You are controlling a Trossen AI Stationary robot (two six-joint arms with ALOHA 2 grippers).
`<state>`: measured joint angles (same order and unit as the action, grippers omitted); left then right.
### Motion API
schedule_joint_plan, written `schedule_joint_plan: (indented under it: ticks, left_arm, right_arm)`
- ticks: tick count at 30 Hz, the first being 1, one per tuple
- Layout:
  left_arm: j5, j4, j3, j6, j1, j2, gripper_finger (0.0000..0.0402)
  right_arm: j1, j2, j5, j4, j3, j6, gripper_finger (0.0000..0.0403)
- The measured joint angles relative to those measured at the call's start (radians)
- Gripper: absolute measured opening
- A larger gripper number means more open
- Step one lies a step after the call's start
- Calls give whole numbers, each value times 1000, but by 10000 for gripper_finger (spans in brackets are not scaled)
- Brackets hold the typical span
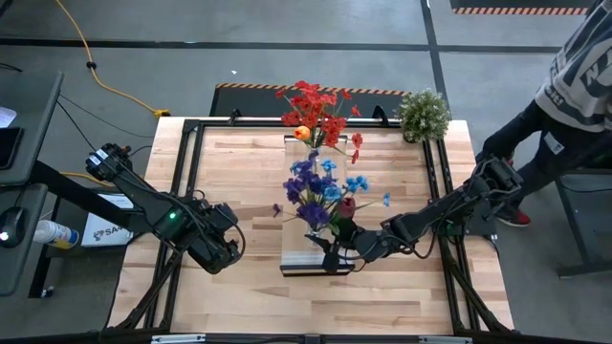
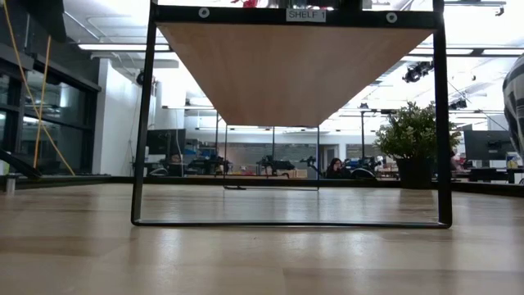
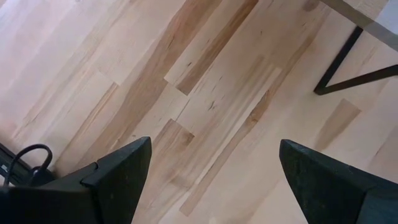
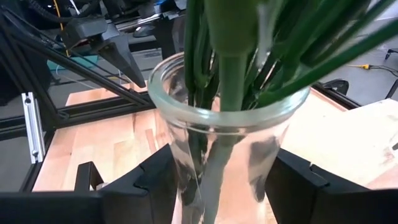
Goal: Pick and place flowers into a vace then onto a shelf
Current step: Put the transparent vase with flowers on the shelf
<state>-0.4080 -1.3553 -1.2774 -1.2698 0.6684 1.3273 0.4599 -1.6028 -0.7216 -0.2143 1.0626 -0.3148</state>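
Observation:
A clear glass vase (image 4: 186, 118) holds a bunch of green stems (image 4: 231, 74). The flowers' blue and purple heads (image 1: 314, 186) spread over the middle of the shelf (image 1: 298, 260), and red and orange heads (image 1: 317, 107) show at its far end. My right gripper (image 1: 342, 247) reaches in from the table's right, over the shelf's near end, half open around the vase. My left gripper (image 1: 228, 250) hangs open above the bare tabletop (image 3: 205, 93), left of the shelf. The low view shows the shelf's underside (image 2: 295, 74). My right gripper has the vase's body below the rim (image 4: 177, 165) between its two fingers (image 4: 149, 186), one on each side of the glass. The fingers come in nearly level from the table's right. The vase stands upright; its base is out of frame, so whether it rests on the shelf cannot be told.
A bushy potted plant (image 1: 423, 113) stands at the table's far right corner. The shelf rests on a black metal frame (image 2: 147, 123). A person (image 1: 574, 86) stands beyond the table's right edge. Bare wood lies under the left gripper.

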Motion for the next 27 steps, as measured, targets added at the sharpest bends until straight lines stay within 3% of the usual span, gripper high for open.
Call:
schedule_joint_plan:
  ticks: [21,27]
  left_arm:
    - [7,0,0,8,0,0,385]
    - [6,-1,0,8,0,0,385]
  right_arm:
    - [-1,0,36,8,-1,0,204]
    - [0,-1,51,13,-2,1,235]
